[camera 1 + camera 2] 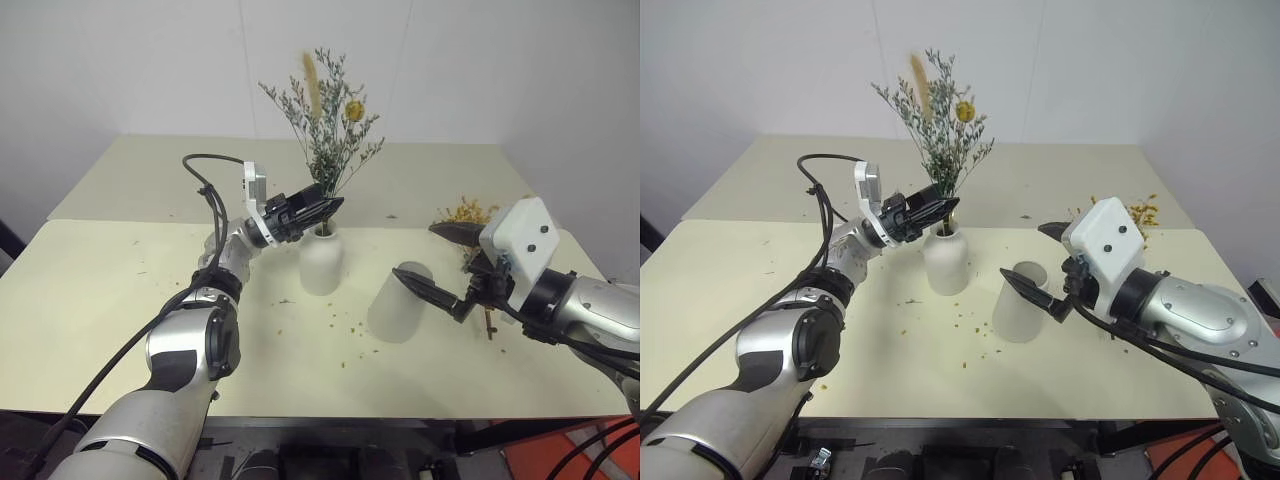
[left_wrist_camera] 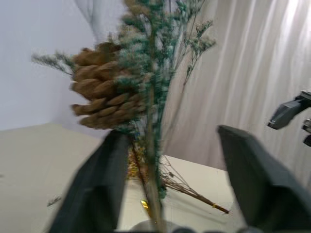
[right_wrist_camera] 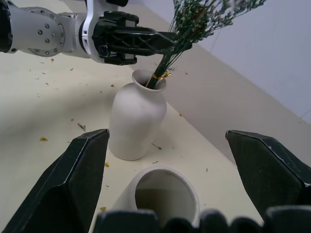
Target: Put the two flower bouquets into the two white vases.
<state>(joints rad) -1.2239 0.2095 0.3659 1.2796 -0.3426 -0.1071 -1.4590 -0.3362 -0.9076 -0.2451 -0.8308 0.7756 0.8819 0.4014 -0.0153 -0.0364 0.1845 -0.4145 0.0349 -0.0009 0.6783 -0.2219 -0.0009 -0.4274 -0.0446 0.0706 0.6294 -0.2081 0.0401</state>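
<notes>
Pale table (image 1: 120,290), two tops abutted, strewn with yellow petal crumbs (image 1: 352,328); white wall (image 1: 130,60) behind.

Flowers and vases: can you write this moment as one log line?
sprig bunch: in bottle vase | left gripper: open at stems | cylinder vase: empty | right gripper: open

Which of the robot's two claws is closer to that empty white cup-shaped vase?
The right gripper. Its open fingers sit on either side of the cylinder vase, while the left gripper is over at the bottle vase, around the stems.
</notes>
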